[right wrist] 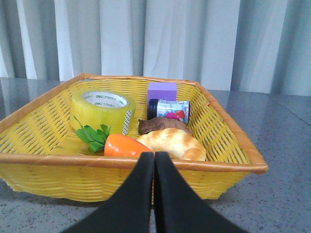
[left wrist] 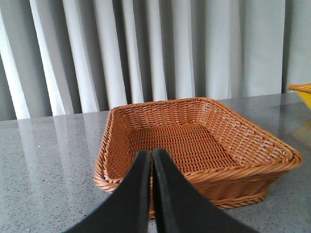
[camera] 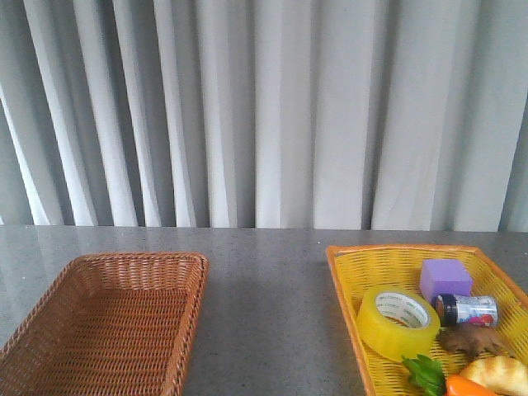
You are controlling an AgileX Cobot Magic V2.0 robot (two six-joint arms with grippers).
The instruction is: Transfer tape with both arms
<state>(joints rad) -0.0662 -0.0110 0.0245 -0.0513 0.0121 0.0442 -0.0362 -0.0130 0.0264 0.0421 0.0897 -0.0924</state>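
The tape (camera: 398,320), a wide yellow translucent roll with a white printed core, lies flat in the yellow basket (camera: 355,285) on the right; it also shows in the right wrist view (right wrist: 103,110). My right gripper (right wrist: 154,156) is shut and empty, just outside the near rim of the yellow basket (right wrist: 48,159). My left gripper (left wrist: 152,154) is shut and empty, at the near rim of the empty brown wicker basket (left wrist: 272,145). Neither arm shows in the front view.
The brown wicker basket (camera: 186,313) sits at the left. The yellow basket also holds a purple block (camera: 445,278), a small jar (camera: 467,310), a brown piece (camera: 472,338), bread (camera: 499,373), a carrot (right wrist: 126,145) and green leaves (right wrist: 95,136). Grey curtains hang behind the grey table (camera: 264,305).
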